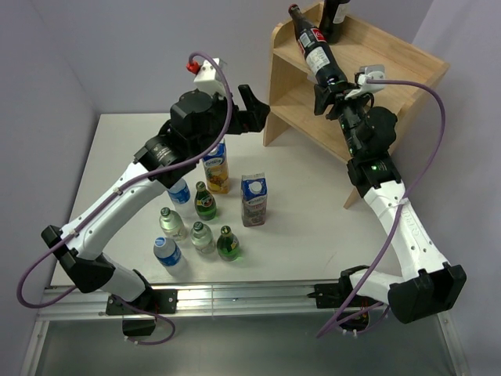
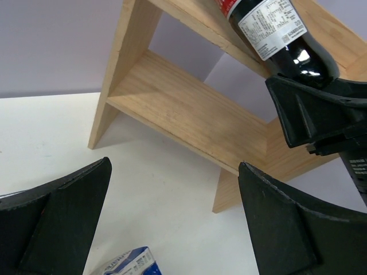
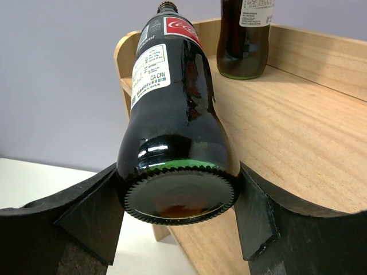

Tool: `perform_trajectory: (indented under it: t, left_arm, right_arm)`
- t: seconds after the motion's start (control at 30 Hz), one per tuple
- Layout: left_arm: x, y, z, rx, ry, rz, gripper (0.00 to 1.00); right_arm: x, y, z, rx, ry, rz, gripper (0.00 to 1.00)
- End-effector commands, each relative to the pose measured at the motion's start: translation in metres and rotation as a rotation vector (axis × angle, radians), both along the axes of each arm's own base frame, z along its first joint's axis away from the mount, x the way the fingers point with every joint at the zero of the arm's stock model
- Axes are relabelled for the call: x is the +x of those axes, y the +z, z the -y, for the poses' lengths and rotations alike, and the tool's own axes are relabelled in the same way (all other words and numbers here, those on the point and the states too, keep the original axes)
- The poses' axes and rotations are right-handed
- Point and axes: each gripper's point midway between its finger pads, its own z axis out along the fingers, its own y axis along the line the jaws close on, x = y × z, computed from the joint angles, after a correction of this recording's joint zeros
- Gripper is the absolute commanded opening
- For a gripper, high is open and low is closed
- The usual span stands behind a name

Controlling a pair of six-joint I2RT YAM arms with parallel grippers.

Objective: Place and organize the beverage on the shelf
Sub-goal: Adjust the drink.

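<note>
R end effector (image 3: 179,183) clamped on base of cola bottle (image 3: 172,97); neck tilted ahead over shelf (image 3: 298,132) top tier | judged glass: heavy, rigid, slick, breakable; base hold levers badly, mid-body safer | L end effector (image 2: 173,172) apart, empty

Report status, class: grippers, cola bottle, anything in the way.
Right gripper: jaws shut on cola bottle, tilted over shelf top. Left gripper: jaws open, empty, near shelf. Second bottle stands on top tier, ahead.

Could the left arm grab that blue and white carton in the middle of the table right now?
Probably yes: the left gripper is open and empty, and nothing stands between it and the carton.
</note>
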Motion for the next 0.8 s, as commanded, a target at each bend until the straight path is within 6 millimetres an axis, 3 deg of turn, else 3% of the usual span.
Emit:
perform_trajectory:
  t: [0.0,0.17,0.2,0.27,0.3,0.33,0.53,0.67,0.77]
  left_arm:
    - [-0.003,0.035,0.013,-0.112,-0.061,0.045,0.99]
    - [0.007,0.065,0.034,-0.246,-0.09,0.061,1.0]
    - [0.017,0.057,0.043,-0.247,-0.088,0.043,0.99]
    - [0.022,0.073,0.05,-0.315,-0.116,0.048,0.99]
    - [0.032,0.065,0.06,-0.324,-0.128,0.026,0.99]
    - [0.038,0.076,0.058,-0.372,-0.14,0.028,0.99]
    - [0.071,0.078,0.083,-0.499,-0.278,0.012,1.0]
    - [0.082,0.074,0.1,-0.555,-0.374,0.03,0.99]
    - [0.077,0.082,0.107,-0.59,-0.433,0.057,0.99]
  right_arm:
    - [0.013,-0.025,0.02,0.048,-0.08,-0.112,0.0]
    - [0.013,-0.023,0.022,0.052,-0.087,-0.107,0.0]
    - [0.012,-0.023,0.022,0.052,-0.085,-0.106,0.0]
    - [0.012,-0.023,0.021,0.054,-0.08,-0.102,0.0]
    - [0.011,-0.022,0.021,0.055,-0.08,-0.097,0.0]
    - [0.011,-0.022,0.022,0.055,-0.082,-0.094,0.0]
    - [0.012,-0.024,0.022,0.046,-0.085,-0.094,0.0]
    - [0.013,-0.027,0.022,0.045,-0.085,-0.097,0.0]
    - [0.015,-0.032,0.021,0.045,-0.082,-0.105,0.0]
